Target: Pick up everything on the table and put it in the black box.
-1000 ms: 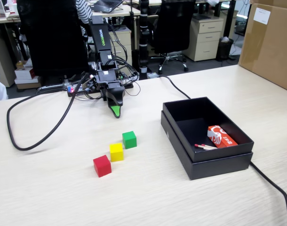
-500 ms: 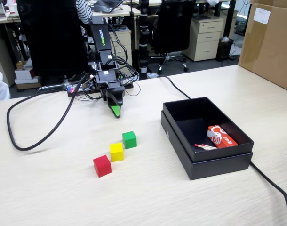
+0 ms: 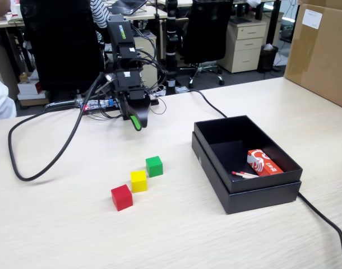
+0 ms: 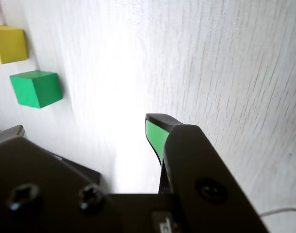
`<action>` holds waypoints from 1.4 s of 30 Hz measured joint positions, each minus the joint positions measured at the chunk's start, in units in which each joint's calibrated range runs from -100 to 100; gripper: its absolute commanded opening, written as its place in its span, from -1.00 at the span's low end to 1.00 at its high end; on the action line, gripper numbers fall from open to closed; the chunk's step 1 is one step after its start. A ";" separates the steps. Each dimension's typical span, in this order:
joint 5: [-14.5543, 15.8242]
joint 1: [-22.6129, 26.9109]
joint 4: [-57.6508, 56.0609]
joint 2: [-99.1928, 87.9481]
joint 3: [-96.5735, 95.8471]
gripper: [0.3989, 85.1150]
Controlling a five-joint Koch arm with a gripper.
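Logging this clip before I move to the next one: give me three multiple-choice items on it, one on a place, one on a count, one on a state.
1. Where is the small green cube in the fixed view?
A. inside the shallow matte black box
B. on the light beige wood-grain table, at the end of the cube row nearest the arm
C. between the fingers

2. How many small cubes lie on the table?
A. one
B. two
C. three

3. What is the gripper doing?
A. hanging empty above the table
B. holding the small red cube
C. reaching inside the box

Key: 1 B, the green cube sits on bare tabletop beside the small yellow cube. 2 C, red, yellow and green form a diagonal row. 3 A, nothing is at its tips and all the cubes lie apart from it.
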 measured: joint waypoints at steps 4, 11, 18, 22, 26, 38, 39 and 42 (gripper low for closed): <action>0.10 -0.24 -10.99 11.65 14.97 0.11; 0.24 -1.07 -14.01 32.23 32.04 0.11; 0.20 -1.12 -15.72 49.32 40.62 0.11; 0.15 -0.98 -16.34 57.99 46.10 0.11; 0.24 -0.68 -16.49 64.08 49.38 0.11; 0.20 -0.05 -16.49 77.02 55.77 -0.02; 0.20 0.00 -16.49 77.93 55.77 -0.03; 0.20 -0.05 -16.49 80.26 55.77 -0.40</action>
